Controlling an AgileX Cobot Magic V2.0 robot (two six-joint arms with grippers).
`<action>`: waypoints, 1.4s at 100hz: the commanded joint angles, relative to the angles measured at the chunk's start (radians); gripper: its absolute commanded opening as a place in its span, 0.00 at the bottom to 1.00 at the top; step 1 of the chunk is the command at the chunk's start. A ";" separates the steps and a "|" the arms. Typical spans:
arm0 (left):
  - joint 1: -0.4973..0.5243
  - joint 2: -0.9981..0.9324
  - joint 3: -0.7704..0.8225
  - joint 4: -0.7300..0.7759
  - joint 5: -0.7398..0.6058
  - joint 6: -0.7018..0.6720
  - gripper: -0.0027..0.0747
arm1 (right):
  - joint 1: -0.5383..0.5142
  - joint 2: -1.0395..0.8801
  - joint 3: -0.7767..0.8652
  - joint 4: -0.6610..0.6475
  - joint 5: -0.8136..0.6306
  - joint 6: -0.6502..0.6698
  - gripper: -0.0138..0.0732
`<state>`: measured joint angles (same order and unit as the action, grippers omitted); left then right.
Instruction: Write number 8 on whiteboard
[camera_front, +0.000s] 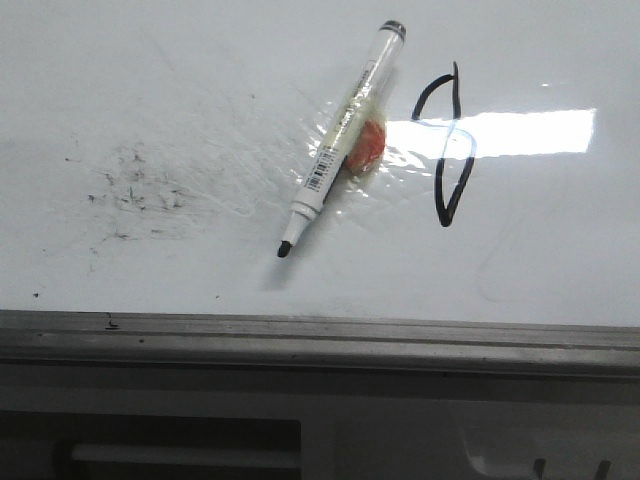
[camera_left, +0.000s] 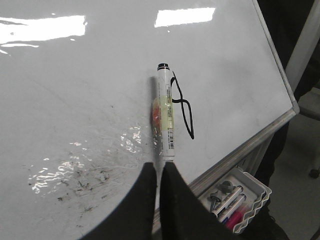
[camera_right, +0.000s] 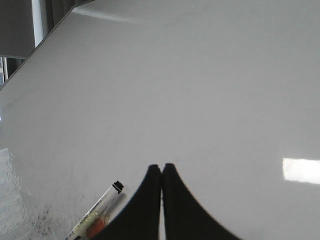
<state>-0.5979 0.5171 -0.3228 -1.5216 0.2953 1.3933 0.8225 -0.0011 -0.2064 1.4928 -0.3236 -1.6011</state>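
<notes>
The whiteboard (camera_front: 150, 90) fills the front view; its grey frame edge (camera_front: 320, 340) runs along the near side. A thin black lopsided number 8 (camera_front: 449, 150) is drawn at the right of the board's middle; it also shows in the left wrist view (camera_left: 183, 105). A clear marker (camera_front: 340, 140) with a black tip lies loose on the board just left of the 8, over an orange patch. It shows in the left wrist view (camera_left: 165, 112) and the right wrist view (camera_right: 95, 212). My left gripper (camera_left: 160, 165) is shut and empty, just short of the marker's tip end. My right gripper (camera_right: 162, 167) is shut and empty above bare board.
Black smudge specks (camera_front: 135, 190) and wrinkly streaks mark the board's left part. A white tray (camera_left: 237, 200) with several markers hangs below the board's frame in the left wrist view. Light glare (camera_front: 500, 132) crosses the 8.
</notes>
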 joint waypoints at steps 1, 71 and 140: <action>0.000 0.001 -0.025 -0.031 0.003 -0.004 0.01 | 0.000 0.012 -0.022 -0.024 0.004 -0.009 0.08; 0.057 -0.217 0.042 0.460 -0.095 -0.222 0.01 | 0.000 0.012 -0.022 -0.024 -0.007 -0.009 0.08; 0.393 -0.439 0.321 1.457 -0.192 -1.393 0.01 | 0.000 0.012 -0.022 -0.024 -0.007 -0.009 0.08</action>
<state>-0.2078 0.0678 -0.0042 -0.0715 0.1871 0.0439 0.8225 -0.0011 -0.2059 1.4950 -0.3292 -1.6064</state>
